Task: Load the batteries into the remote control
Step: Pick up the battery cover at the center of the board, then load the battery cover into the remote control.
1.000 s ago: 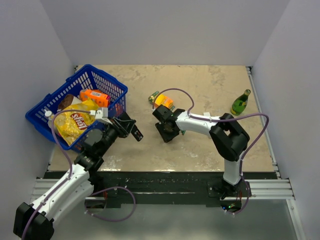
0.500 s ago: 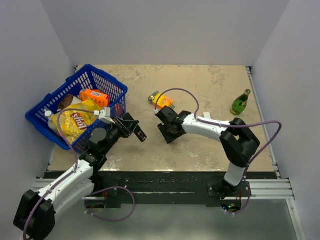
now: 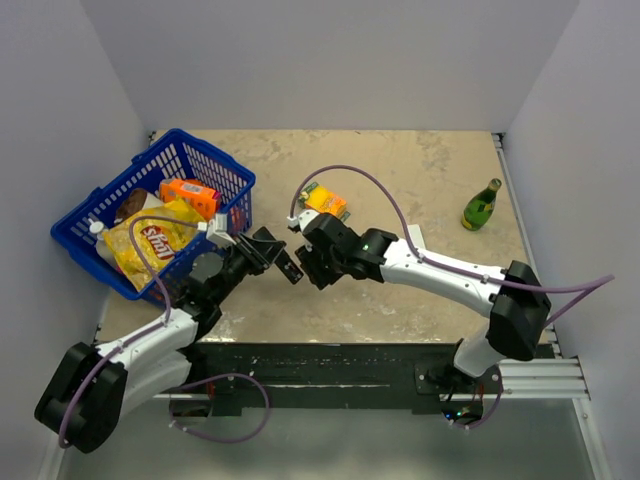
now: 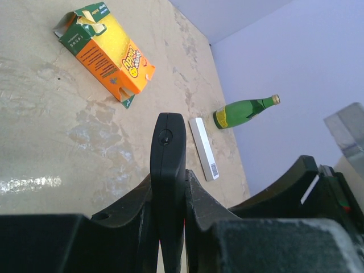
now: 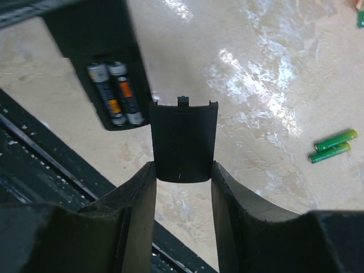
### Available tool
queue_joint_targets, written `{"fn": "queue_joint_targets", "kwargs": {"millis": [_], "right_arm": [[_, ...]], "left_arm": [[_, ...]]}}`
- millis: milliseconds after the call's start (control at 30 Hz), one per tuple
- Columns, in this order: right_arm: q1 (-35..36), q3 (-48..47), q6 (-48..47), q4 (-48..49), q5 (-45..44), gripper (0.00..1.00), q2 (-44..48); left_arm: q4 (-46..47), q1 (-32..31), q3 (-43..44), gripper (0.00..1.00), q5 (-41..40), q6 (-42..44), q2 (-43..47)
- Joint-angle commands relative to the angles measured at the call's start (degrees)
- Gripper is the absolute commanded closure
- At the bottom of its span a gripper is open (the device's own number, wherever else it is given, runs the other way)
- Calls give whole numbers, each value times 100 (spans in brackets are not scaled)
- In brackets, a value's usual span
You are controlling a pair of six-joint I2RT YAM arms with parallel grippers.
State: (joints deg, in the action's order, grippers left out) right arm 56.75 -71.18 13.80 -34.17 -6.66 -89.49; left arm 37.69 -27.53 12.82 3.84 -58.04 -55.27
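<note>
At about 9 o'clock on the bench (image 3: 420, 170) sits a blue basket (image 3: 117, 183) full of snacks, and it has no part in this job. Next comes the left claw (image 4: 168, 193), pressed tight on the remote control (image 4: 168, 151). It holds the remote by its broad faces near the middle of the bench, and the remote looks lifted off the top. The right claw (image 5: 183, 168) is just beside it, pinching the small black cover (image 5: 183, 139) by its two sides. The cover's little tab points toward the remote. In the right wrist view the remote's open slot is at 10 o'clock from the cover. Two dark batteries (image 5: 114, 94) with orange bands lie in it side by side. Two green batteries (image 5: 336, 140) lie loose on the bench at 3 o'clock from the cover, close together and well apart from the remote. So I think the slot is full, but not with the green pair, and the cover is not on yet. If the green ones are meant to go in, that part is not done. Further right, an orange box (image 4: 105, 54) lies at 12 o'clock from the claws. A white bar (image 4: 203, 149) lies between the box and a green bottle (image 3: 481, 205), which is at 2 o'clock on the bench.
</note>
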Motion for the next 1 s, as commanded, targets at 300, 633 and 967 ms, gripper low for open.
{"fn": "queue_joint_targets", "kwargs": {"millis": [300, 633, 967], "right_arm": [[319, -775, -27, -151, -64, 77, -33], [415, -933, -62, -265, -11, 77, -209], [433, -907, -88, -265, -20, 77, -191]], "left_arm": [[845, -16, 72, 100, 144, -260, -222], [1205, -16, -43, 100, 205, -506, -283], [1372, -16, -130, 100, 249, -735, -230]]}}
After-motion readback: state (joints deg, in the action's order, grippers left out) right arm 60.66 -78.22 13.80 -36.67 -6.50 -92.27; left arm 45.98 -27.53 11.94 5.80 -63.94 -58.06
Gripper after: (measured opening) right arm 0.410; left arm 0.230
